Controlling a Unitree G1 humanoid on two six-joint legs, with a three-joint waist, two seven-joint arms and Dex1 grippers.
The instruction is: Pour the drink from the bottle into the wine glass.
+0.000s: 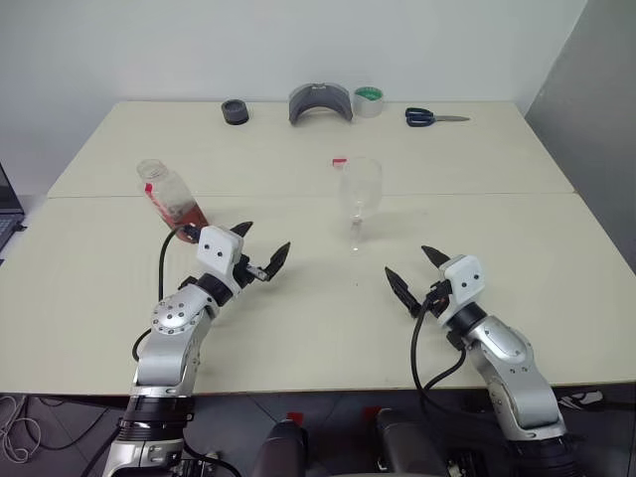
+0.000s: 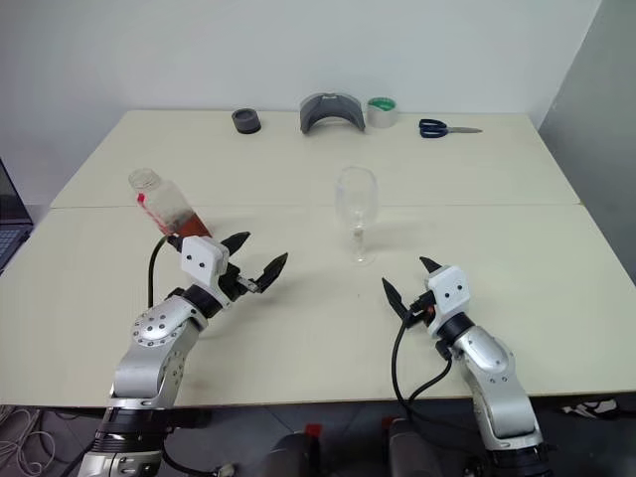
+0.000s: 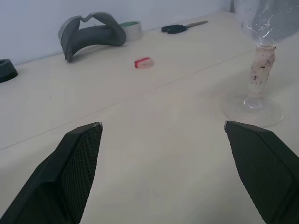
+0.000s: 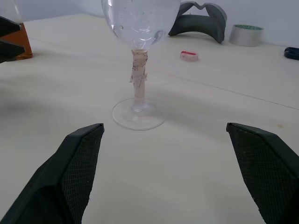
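The clear plastic bottle [image 1: 171, 198] is standing on the cream table [image 1: 497, 169], cap off, a little amber drink [image 1: 186, 213] sitting at its bottom; it is just behind the left gripper [image 1: 260, 253], whose black jaws are gaping wide and gripping nothing; the right gripper [image 1: 418, 271] is likewise spread and empty, hovering low, likely waiting; the wine glass [image 1: 359, 199], thin-stemmed with a rounded bowl and round foot, is standing upright between the arms, probably placed centrally for easy pouring; its small red-and-white cap [image 1: 340, 161] is lying beyond the glass.
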